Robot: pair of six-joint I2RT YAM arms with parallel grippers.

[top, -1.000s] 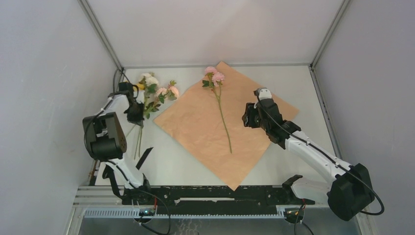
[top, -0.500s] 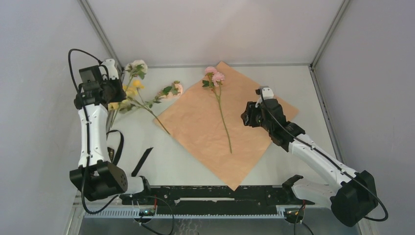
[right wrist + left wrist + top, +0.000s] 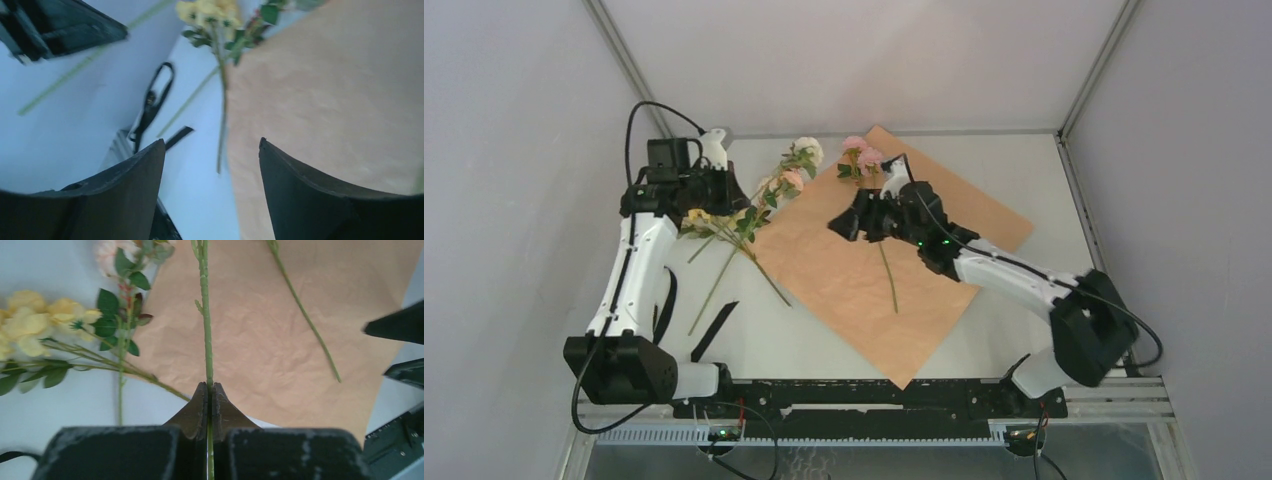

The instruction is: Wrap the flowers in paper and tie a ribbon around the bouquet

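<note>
A thin green flower stem (image 3: 204, 315) is pinched in the left hand (image 3: 207, 390); the right hand (image 3: 211, 145) is held open above peach-orange paper (image 3: 325, 100).

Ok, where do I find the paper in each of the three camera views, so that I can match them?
Top external: the paper is the peach diamond in the middle of the picture.
Left wrist: the paper fills the upper right part.
Right wrist: the paper fills the right side.
Shared landmark: the yellow flowers, lying just off the paper's edge.
</note>
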